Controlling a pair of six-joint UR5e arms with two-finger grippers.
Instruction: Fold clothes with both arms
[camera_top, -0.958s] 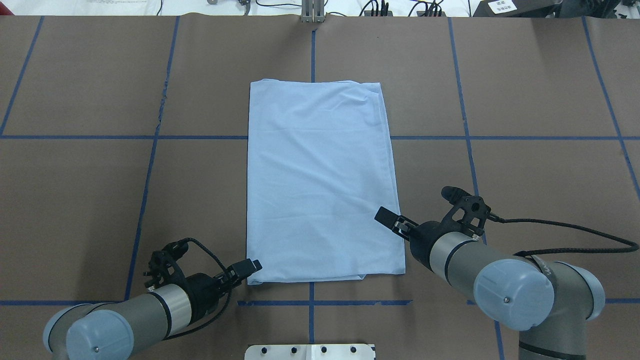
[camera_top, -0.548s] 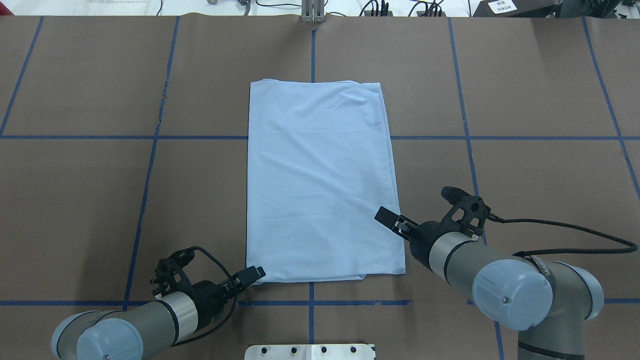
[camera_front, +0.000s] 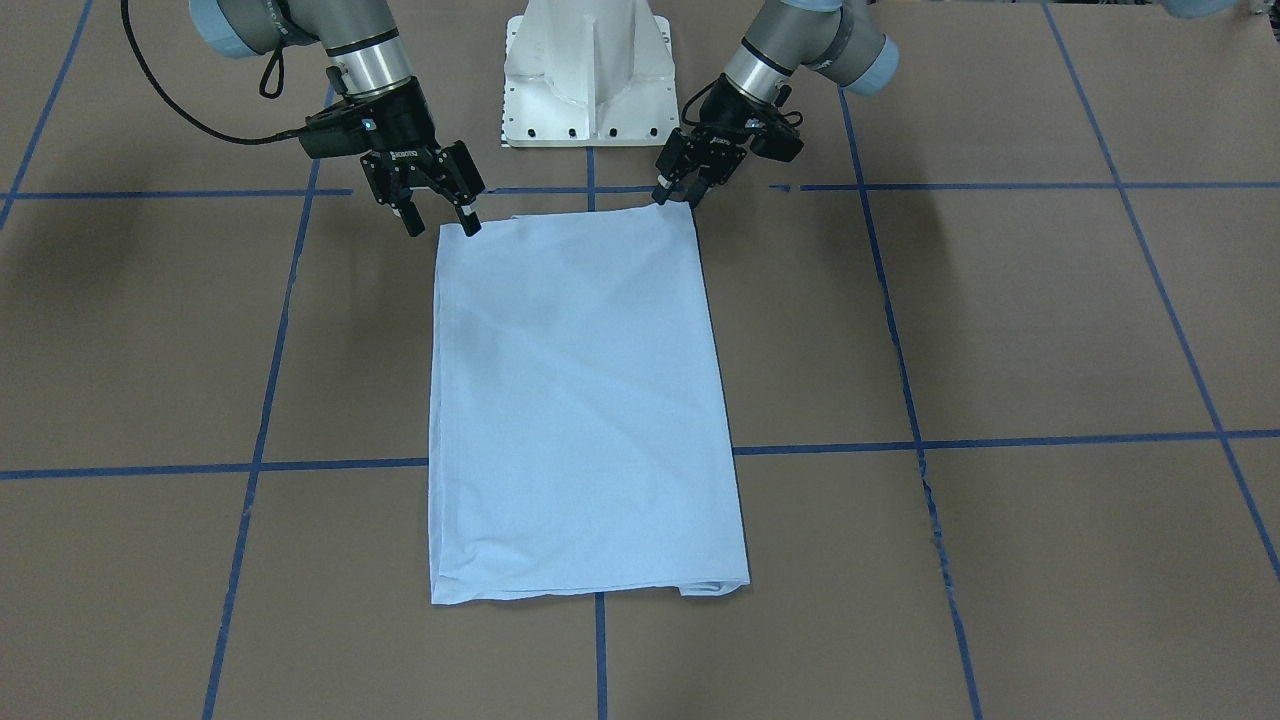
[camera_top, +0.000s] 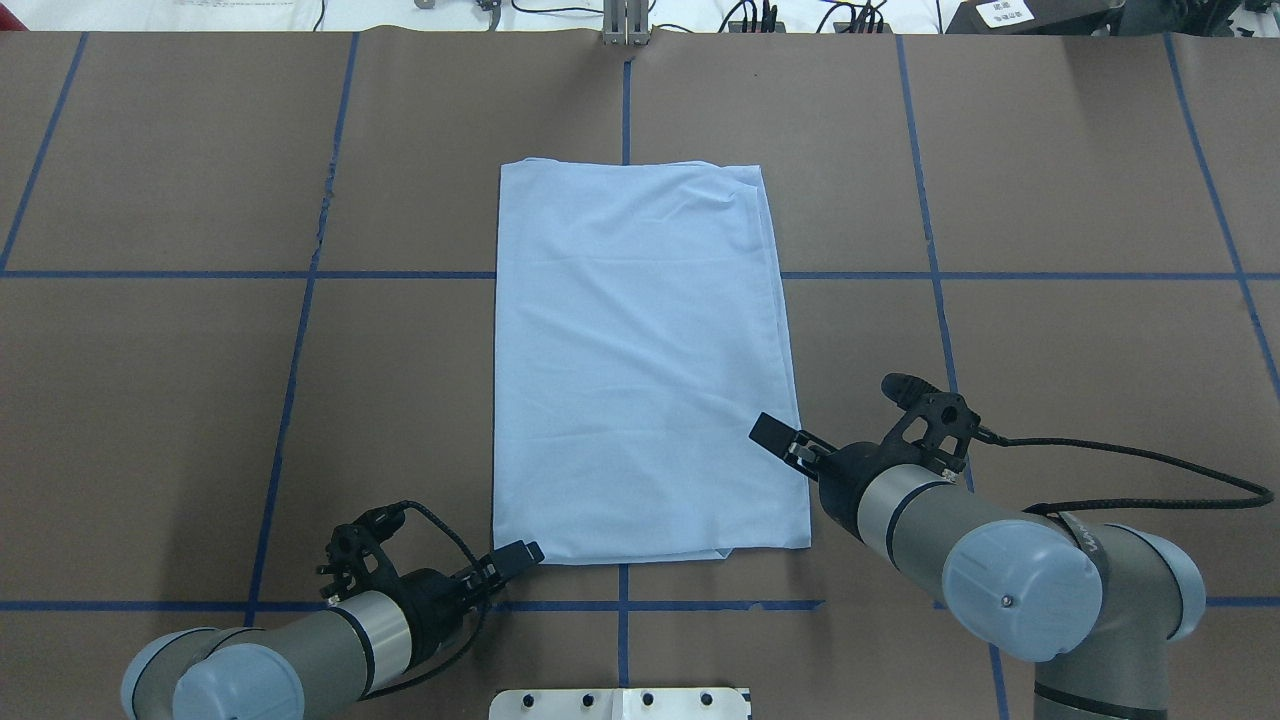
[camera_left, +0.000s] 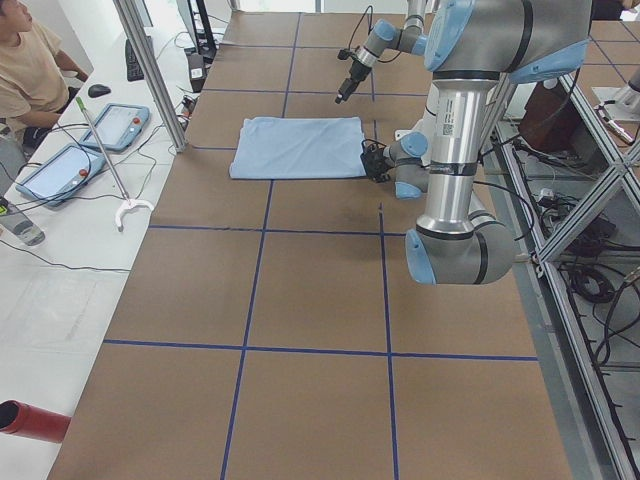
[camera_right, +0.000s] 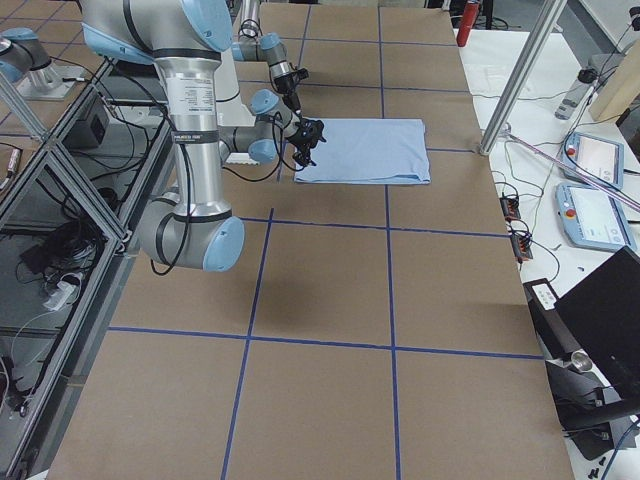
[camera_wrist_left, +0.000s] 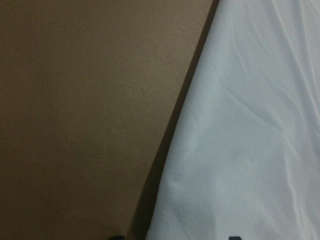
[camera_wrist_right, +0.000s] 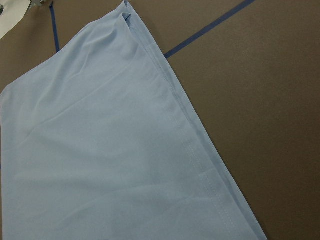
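Light blue short-sleeved T-shirt (camera_front: 580, 400), folded into a long flat rectangle, lies mid brown paper-covered table (camera_front: 1050, 330); black left gripper (camera_front: 676, 198) sits low, unclenched, astride one near corner, black right gripper (camera_front: 441, 228) hovers spread over the other, likely readying a two-corner pinch.

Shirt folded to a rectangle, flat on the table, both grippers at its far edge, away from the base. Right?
No: the left gripper and right gripper are at the shirt's near edge, by the base; the exterior front-facing view shows it. Rest holds.
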